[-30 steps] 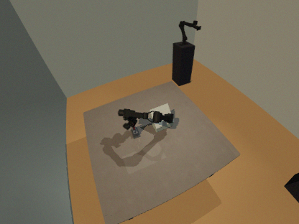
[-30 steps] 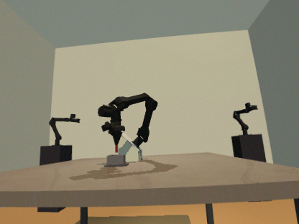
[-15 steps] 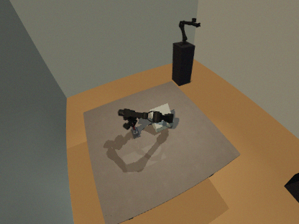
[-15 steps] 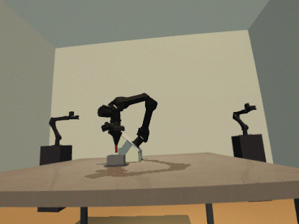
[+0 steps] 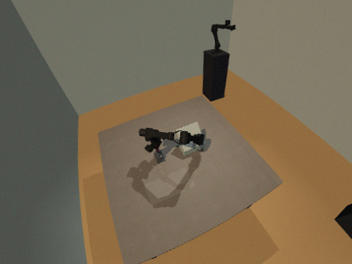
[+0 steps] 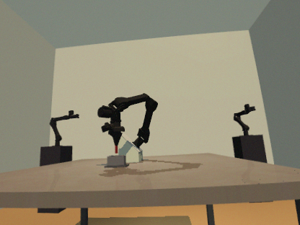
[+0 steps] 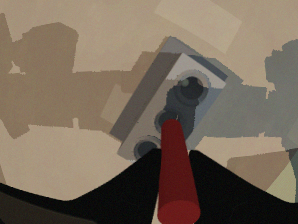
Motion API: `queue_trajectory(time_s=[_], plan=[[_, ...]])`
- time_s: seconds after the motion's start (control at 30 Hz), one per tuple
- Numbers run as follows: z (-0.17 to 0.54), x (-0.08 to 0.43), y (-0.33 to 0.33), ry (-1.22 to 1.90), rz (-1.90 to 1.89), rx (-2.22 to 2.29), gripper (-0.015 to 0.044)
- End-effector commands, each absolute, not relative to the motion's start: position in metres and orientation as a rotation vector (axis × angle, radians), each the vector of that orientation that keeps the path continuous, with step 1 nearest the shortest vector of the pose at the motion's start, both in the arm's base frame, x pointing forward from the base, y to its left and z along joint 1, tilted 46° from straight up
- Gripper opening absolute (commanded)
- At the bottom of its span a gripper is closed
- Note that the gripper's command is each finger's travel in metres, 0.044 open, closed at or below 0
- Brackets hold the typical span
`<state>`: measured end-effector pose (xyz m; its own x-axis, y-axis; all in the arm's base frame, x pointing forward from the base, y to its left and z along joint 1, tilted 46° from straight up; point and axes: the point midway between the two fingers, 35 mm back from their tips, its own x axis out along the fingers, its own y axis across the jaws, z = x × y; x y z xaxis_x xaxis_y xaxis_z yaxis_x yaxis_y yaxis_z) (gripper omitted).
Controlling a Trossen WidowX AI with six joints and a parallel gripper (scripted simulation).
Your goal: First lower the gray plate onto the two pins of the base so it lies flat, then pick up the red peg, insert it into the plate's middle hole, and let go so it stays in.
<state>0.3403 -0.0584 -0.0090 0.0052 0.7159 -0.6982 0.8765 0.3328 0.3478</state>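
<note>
The gray plate [image 5: 159,157] [image 6: 116,161] [image 7: 144,111] is a thick block with three round holes in a row. It looks level on the base [image 6: 124,165] [image 7: 171,44], whose thin edge shows around it. The pins cannot be made out clearly. My gripper [image 6: 116,145] [image 7: 174,157] is shut on the red peg [image 6: 116,149] [image 7: 176,172], which points down above the plate. In the wrist view the peg's lower tip overlaps the near side of the middle hole [image 7: 163,119]. In the exterior view a small gap shows between tip and plate.
A pale, whitish block [image 5: 189,128] [image 6: 134,155] stands by the arm's foot, behind the plate in the exterior view. The arm's shadow falls across the table [image 5: 220,186] [image 6: 223,173]. Other arms stand on dark pedestals [image 5: 215,76] [image 6: 249,148] beyond the table.
</note>
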Motion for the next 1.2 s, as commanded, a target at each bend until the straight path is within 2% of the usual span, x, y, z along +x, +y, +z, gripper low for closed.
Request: queue_trajectory(time_s=[0.0,1.17], plan=[[-0.010,0.341,-0.060,1.748,-0.237,1.421,0.0000],[-0.020,0.342,-0.048,1.747,-0.232,1.408,0.0000]])
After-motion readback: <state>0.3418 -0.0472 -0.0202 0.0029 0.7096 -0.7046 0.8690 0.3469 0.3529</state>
